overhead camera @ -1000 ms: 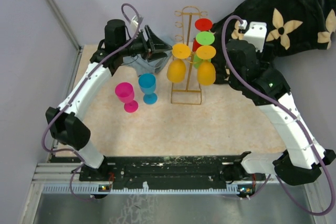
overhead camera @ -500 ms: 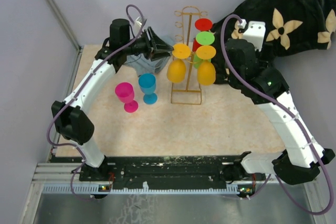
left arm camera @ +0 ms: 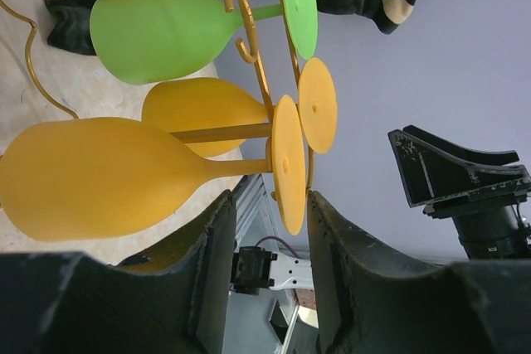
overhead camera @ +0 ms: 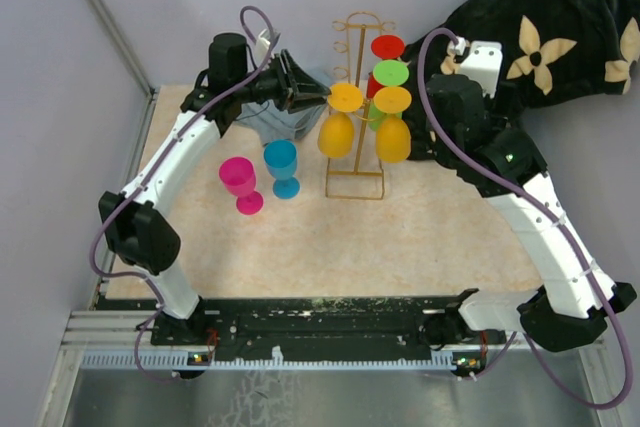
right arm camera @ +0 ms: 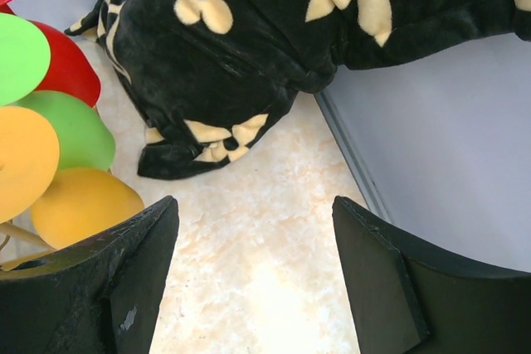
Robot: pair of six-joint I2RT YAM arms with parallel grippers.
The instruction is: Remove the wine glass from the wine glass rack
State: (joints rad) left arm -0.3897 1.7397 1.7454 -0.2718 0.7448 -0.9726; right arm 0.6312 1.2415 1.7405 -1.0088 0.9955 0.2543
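Note:
The gold wire wine glass rack [overhead camera: 357, 107] stands at the back middle of the table. Two yellow glasses [overhead camera: 336, 132], a green one [overhead camera: 390, 73] and a red one [overhead camera: 387, 46] hang on it upside down. My left gripper [overhead camera: 318, 95] is open, its jaws on either side of the round foot of the left yellow glass [left arm camera: 288, 163], which still hangs from the rack's hook [left arm camera: 249, 47]. Its bowl [left arm camera: 91, 176] is at the lower left of the left wrist view. My right gripper [right arm camera: 253, 275] is open and empty, just right of the rack.
A pink glass [overhead camera: 239, 181] and a blue glass [overhead camera: 282, 167] stand upright on the table left of the rack. A black cloth with cream flowers [overhead camera: 545, 22] lies at the back right. A grey object [overhead camera: 280, 122] sits under the left gripper.
My left gripper has moved right toward the rack, bringing its jaws around the foot of the left yellow glass. The right arm has shifted only slightly.

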